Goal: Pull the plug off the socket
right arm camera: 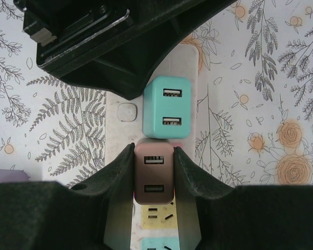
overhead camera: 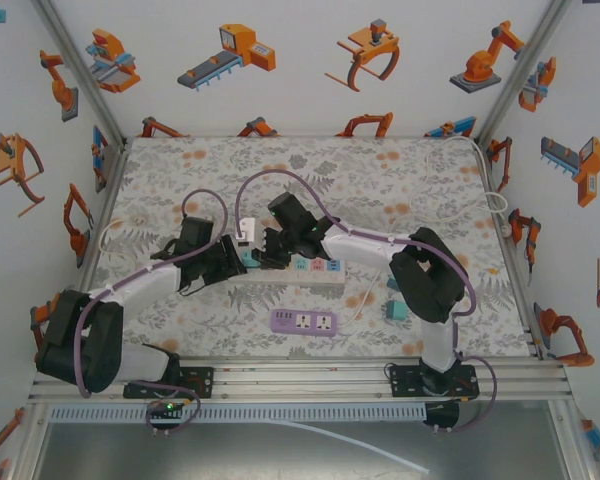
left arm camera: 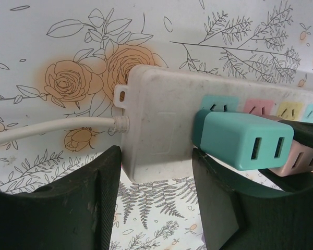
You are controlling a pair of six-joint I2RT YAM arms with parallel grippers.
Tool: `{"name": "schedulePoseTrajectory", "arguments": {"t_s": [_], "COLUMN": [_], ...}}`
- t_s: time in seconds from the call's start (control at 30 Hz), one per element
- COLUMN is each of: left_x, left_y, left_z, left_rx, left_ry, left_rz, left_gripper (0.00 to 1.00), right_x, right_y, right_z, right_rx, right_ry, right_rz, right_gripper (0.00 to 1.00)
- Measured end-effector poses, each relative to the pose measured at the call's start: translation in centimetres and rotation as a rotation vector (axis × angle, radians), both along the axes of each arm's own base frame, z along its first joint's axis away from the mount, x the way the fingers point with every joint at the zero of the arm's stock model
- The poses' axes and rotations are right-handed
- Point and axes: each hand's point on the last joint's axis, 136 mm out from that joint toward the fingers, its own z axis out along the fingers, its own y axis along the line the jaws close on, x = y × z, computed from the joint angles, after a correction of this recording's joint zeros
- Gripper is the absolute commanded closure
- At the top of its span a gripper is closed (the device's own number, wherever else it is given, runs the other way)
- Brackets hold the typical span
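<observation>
A white power strip (overhead camera: 315, 268) lies mid-table with coloured sockets. In the right wrist view a brown USB plug (right arm camera: 154, 174) sits on the strip (right arm camera: 120, 135) over its pink socket, and my right gripper (right arm camera: 153, 151) is shut on the plug's two sides. A teal plug (right arm camera: 166, 107) stands in the socket just beyond. My left gripper (left arm camera: 156, 153) is shut on the strip's cable end (left arm camera: 161, 109) beside the teal plug (left arm camera: 245, 140). From above, the left gripper (overhead camera: 230, 258) and right gripper (overhead camera: 270, 250) meet tip to tip over the strip.
A purple power strip (overhead camera: 303, 322) lies nearer the front edge. Small teal items (overhead camera: 398, 312) rest by the right arm's base. The strip's white cable (left arm camera: 47, 130) trails left. An empty yellow socket (right arm camera: 159, 213) is right beside the brown plug.
</observation>
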Motion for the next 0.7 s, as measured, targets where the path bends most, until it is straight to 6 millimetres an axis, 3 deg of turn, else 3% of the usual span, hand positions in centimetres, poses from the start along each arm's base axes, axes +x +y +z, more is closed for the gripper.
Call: {"name": "schedulePoseTrajectory", "arguments": {"t_s": [0.2,0.53,0.7], "left_x": [0.1,0.1,0.1], "left_y": [-0.1,-0.1,0.0], "left_z": [0.2,0.3,0.4], "left_rx": [0.026,0.036,0.039], "left_ry": [-0.012,-0.020,-0.024], "left_rz": [0.001,0.004,0.007], "left_gripper": [0.48,0.48,0.48], "right_x": [0.2,0.3,0.4], "right_y": [-0.1,0.1,0.2], "right_z": [0.4,3.9,4.3], "right_rx": [0.015,0.090,0.103], "right_ry": [0.021,-0.003,-0.011], "right_rz": [-0.020,-0.022,-0.024], "right_gripper": [0.93,0.95,0.96]}}
